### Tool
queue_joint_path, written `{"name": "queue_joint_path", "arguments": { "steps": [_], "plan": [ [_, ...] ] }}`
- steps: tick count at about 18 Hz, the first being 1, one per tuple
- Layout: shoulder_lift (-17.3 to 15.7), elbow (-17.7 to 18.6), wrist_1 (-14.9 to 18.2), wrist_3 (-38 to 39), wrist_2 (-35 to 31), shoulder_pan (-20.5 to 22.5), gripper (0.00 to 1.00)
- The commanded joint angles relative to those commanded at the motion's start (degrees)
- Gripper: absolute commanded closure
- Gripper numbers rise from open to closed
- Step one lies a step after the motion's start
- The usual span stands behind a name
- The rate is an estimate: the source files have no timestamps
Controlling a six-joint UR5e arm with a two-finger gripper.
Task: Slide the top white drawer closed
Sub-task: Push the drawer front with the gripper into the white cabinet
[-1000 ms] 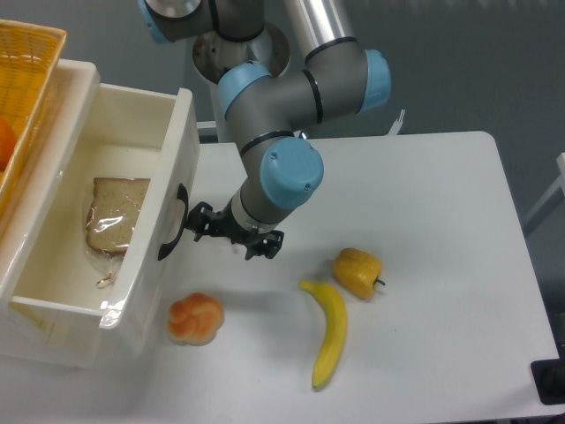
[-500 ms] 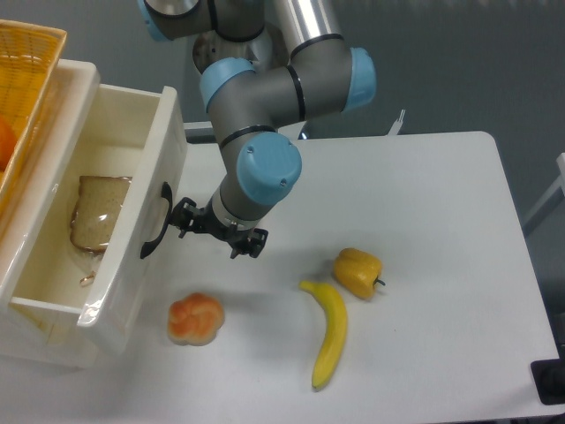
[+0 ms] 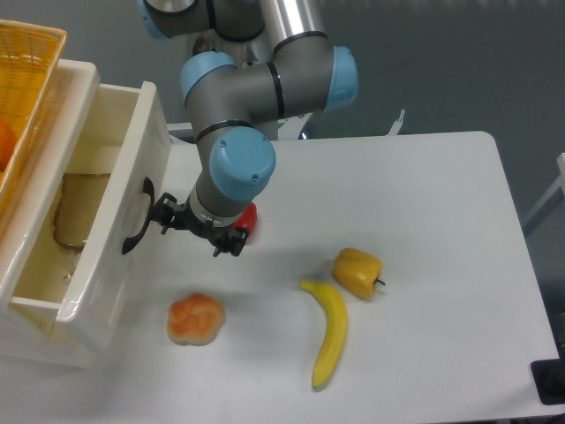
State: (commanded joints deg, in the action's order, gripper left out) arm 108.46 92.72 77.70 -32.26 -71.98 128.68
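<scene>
Pressing near the black handle [image 3: 137, 216], the claw [image 3: 161, 215] meets the drawer [image 3: 110, 256]. Its finger spacing is wide. Bread [image 3: 78, 210] lies inside.

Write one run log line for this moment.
phase: pushing | gripper: at black handle | top white drawer: partly open | contents: bread slice

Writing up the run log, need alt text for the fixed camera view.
A robot arm's gripper presses against the black handle of a partly open white drawer holding a slice of bread. On the white table lie a banana, a yellow pepper and a bun.
</scene>
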Motion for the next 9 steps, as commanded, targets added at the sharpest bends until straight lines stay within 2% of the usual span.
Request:
{"name": "queue_joint_path", "arguments": {
  "steps": [9],
  "plan": [
    [-0.26,0.09,-0.36,1.4,0.09,-2.37,0.0]
  ]
}}
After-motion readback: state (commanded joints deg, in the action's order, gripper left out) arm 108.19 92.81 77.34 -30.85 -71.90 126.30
